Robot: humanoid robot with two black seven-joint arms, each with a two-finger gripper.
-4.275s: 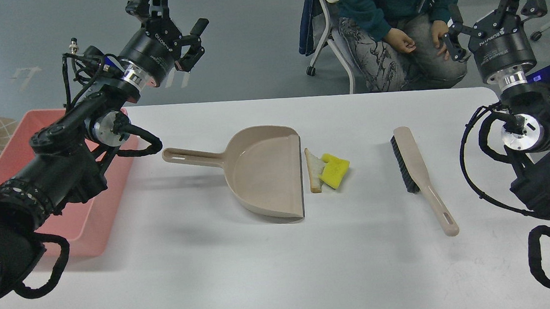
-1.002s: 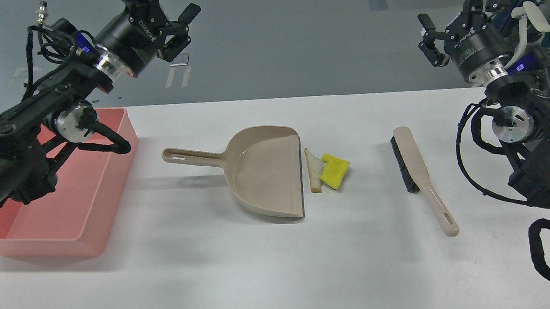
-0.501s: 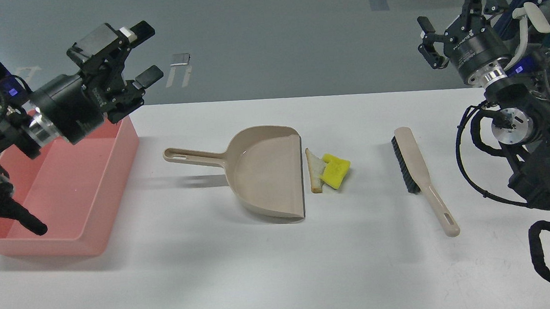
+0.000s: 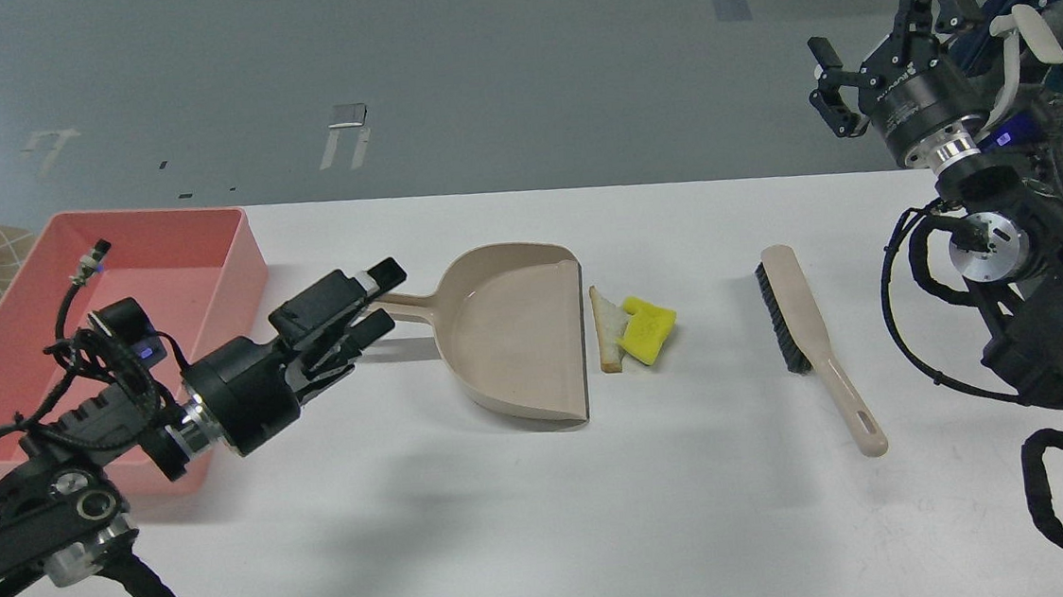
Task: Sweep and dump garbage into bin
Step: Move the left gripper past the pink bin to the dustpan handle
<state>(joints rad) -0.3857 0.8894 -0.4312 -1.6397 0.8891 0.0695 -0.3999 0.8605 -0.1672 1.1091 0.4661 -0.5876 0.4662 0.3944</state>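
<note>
The left hand (image 4: 378, 301), fingers parted and holding nothing, hovers well above the long handle of the smooth beige plastic dustpan (image 4: 520, 333). Past the pan's straight lip lie a white bread slice (image 4: 605, 329) and a spongy yellow-green piece (image 4: 649, 329). The shallow pink plastic tub (image 4: 239, 264) sits behind the hand on the white tabletop (image 4: 549, 525). The right hand (image 4: 880, 20) is raised, open, empty.

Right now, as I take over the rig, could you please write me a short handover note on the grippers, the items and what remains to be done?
Left gripper: open, fingers still well above the handle of the beige plastic dustpan; grasp not closed.
Right gripper: open, empty, raised above the table's far right edge.
Yellow sponge piece and white bread slice lie touching each other on the white table, just right of the dustpan's open lip.
Beige hand brush with black bristles lies untouched, right of the scraps.
Shallow pink plastic tub sits at far left; no scraps visible in it.
Done: nothing swept. Left: grip dustpan and brush, sweep, dump.
</note>
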